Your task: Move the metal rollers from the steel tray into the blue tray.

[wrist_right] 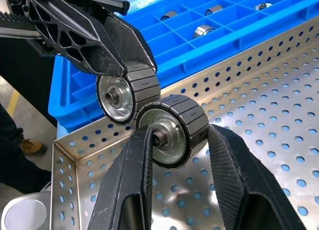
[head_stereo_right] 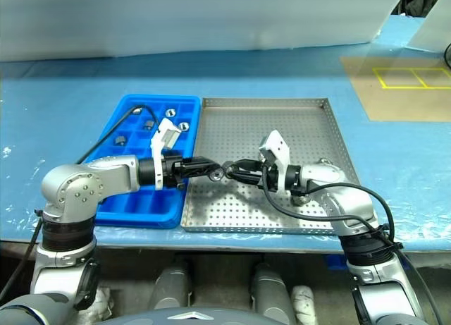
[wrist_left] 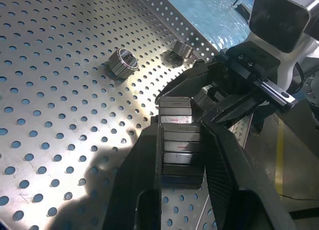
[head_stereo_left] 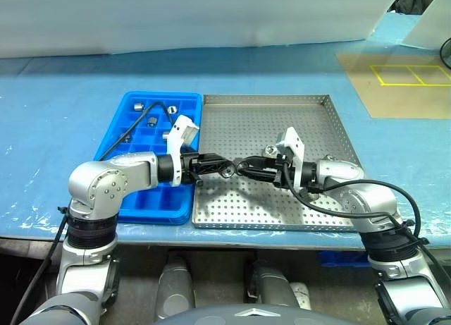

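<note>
I hold one shiny grooved metal roller (wrist_right: 172, 127) in right gripper (wrist_right: 174, 140), another (wrist_right: 127, 98) in left gripper (wrist_left: 182, 155), touching above perforated steel tray (head_stereo_left: 320, 127). Collision risks drop before blue compartment tray (head_stereo_left: 184, 103).

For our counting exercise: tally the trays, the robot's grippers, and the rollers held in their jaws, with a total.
Trays: 2, blue tray and steel tray
Grippers: 2, left gripper and right gripper
Held rollers: 2, left roller and right roller
Total: 6
</note>
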Tool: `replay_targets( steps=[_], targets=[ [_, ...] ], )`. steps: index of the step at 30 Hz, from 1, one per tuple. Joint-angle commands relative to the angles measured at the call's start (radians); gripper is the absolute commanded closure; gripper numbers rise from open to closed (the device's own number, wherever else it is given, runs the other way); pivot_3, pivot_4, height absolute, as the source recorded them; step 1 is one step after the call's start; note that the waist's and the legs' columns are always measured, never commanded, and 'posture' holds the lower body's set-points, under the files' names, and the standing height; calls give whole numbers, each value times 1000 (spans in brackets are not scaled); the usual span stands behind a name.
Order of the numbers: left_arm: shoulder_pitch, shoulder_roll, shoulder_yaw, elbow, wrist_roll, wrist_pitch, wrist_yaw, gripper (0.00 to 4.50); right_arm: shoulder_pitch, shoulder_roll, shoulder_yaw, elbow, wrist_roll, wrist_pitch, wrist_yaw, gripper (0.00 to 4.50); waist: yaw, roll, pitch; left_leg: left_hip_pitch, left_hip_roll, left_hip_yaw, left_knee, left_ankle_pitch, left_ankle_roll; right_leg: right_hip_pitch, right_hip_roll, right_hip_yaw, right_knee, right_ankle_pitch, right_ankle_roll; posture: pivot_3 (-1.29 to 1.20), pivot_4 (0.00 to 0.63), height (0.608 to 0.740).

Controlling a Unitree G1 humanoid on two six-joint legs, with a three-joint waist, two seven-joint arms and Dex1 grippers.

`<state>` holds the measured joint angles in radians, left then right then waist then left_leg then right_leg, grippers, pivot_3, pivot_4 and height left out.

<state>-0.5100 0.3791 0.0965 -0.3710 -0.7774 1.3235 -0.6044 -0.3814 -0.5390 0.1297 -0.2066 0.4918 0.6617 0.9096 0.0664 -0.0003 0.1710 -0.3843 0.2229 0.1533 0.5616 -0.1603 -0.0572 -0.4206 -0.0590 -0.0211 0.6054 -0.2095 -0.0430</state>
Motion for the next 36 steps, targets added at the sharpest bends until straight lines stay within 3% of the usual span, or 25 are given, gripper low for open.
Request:
replay_targets(
  steps=[1, 19, 27, 36],
  targets=[
    [16, 55, 56, -38, -14, -17, 16, 3688, -16, -23, -71, 33, -10, -35, -18, 3289, 1, 0, 0, 0, 0, 0, 0, 0, 0, 0, 0, 0, 0, 0, 0, -73, 150, 740],
    [64, 159, 103, -64, -119, -40, 69, 3688, -41, -135, -149, 162, 3, -100, 10, 3289, 2, 0, 1, 0, 0, 0, 0, 0, 0, 0, 0, 0, 1, 0, 0, -50, 150, 740],
    [75, 160, 91, -65, -152, -60, 99, 3688, -47, -141, -142, 178, 8, -118, 5, 3289, 2, 0, 1, 0, 0, 0, 0, 0, 0, 0, 0, 0, 1, 0, 0, -52, 150, 740],
    [110, 249, 119, -63, -194, -70, 88, 3688, -24, -179, -177, 219, 18, -129, 15, 3289, 13, 0, 1, -1, -1, 0, 1, 0, 0, 0, -1, 0, 0, 0, 0, -51, 150, 740]
  ],
)
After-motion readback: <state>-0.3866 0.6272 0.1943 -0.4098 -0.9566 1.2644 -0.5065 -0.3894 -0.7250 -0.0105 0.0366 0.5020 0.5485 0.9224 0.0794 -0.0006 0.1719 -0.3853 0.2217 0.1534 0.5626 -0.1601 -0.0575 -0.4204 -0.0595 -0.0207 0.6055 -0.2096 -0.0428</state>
